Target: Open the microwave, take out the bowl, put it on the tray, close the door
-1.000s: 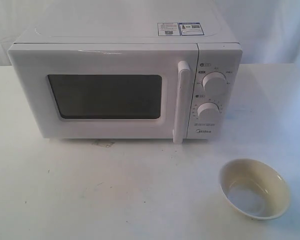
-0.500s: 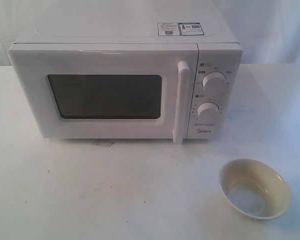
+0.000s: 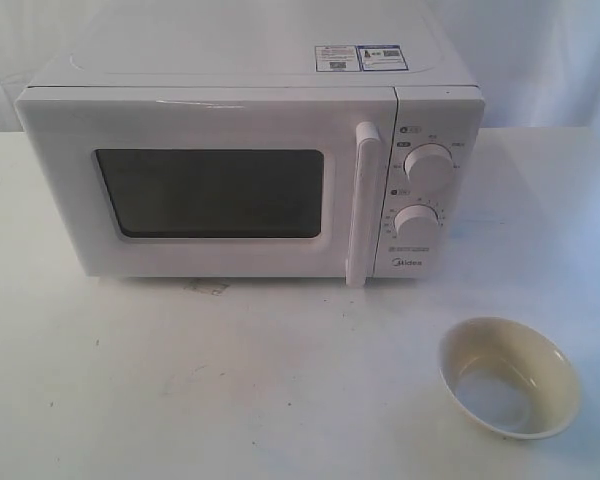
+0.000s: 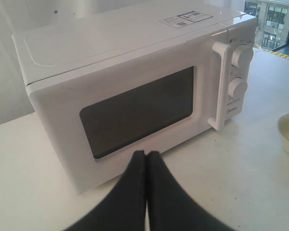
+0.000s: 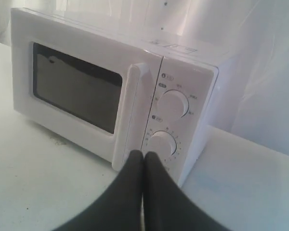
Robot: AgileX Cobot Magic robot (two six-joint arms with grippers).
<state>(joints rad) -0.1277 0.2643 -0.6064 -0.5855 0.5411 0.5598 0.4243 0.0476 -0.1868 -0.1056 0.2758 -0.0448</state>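
Bowl [image 3: 509, 378] rests on the table [image 3: 180, 380], front-right of the shut microwave [image 3: 230, 110]. Likely light, glossy-slick and breakable: pinch the rim. Left gripper [image 4: 145, 156] and right gripper [image 5: 143, 155] both closed, empty.

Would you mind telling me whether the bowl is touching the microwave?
Apart. The exterior view shows the bowl standing in front of the microwave, off towards its knob side, with a stretch of bare table plainly between them.
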